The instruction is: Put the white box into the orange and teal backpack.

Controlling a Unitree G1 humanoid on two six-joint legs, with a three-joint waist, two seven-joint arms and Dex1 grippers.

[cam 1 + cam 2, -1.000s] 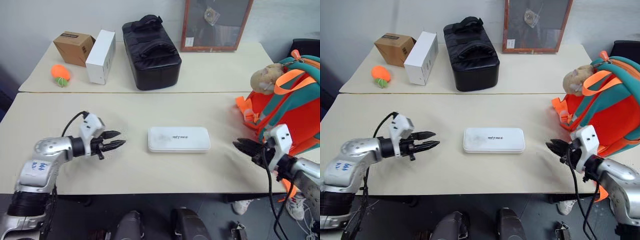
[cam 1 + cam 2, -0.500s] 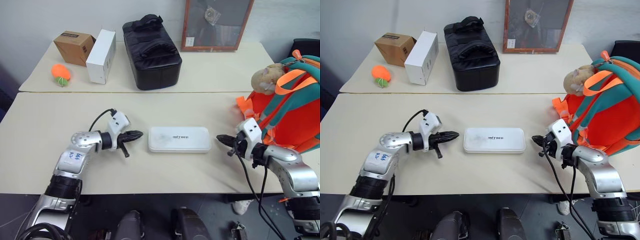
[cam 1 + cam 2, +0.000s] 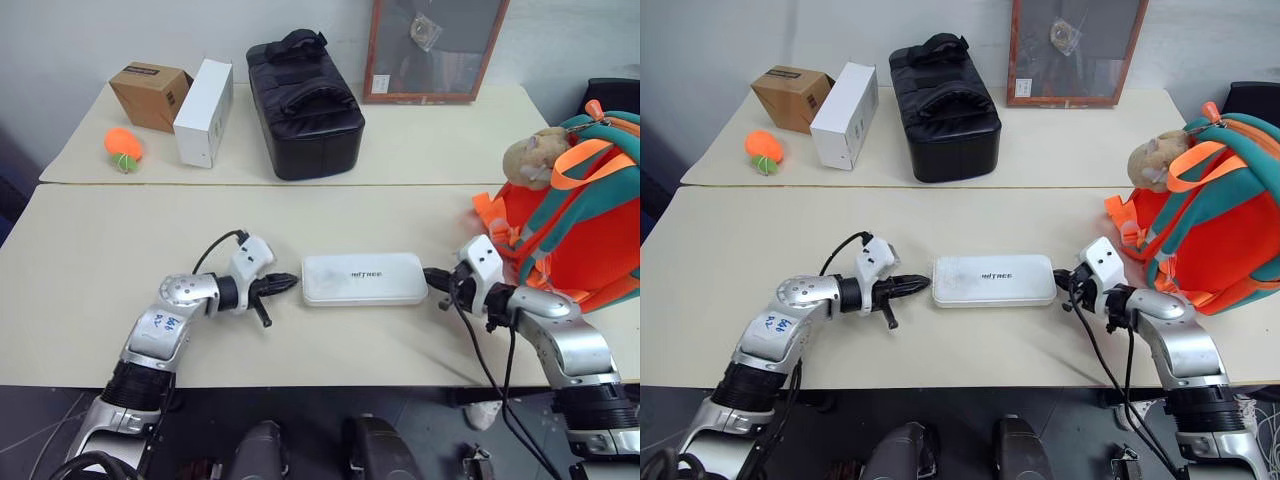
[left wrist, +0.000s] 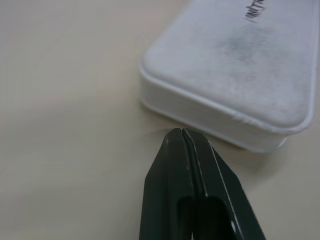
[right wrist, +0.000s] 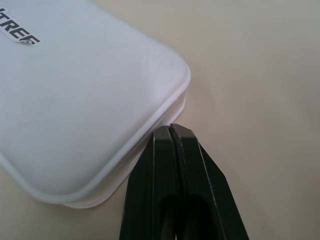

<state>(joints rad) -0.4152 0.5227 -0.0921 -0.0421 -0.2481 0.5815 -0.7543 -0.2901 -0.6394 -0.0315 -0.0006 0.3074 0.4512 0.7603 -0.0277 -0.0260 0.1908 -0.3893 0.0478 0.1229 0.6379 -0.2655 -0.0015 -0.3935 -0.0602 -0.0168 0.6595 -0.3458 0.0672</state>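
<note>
White box (image 3: 364, 279) lies flat on near counter (image 3: 90, 250), long axis running left to right, lettered face up. Left claw (image 3: 288, 282) pinched closed, empty, tips at box's left short end. Right claw (image 3: 432, 276) pinched closed, empty, tips at box's right short end. Orange and teal backpack (image 3: 575, 215) stands at counter's right edge, near right arm. On far counter, well apart: black padded bag (image 3: 302, 103), white carton (image 3: 203, 112), brown cardboard box (image 3: 148, 96), orange ball (image 3: 122, 147).
</note>
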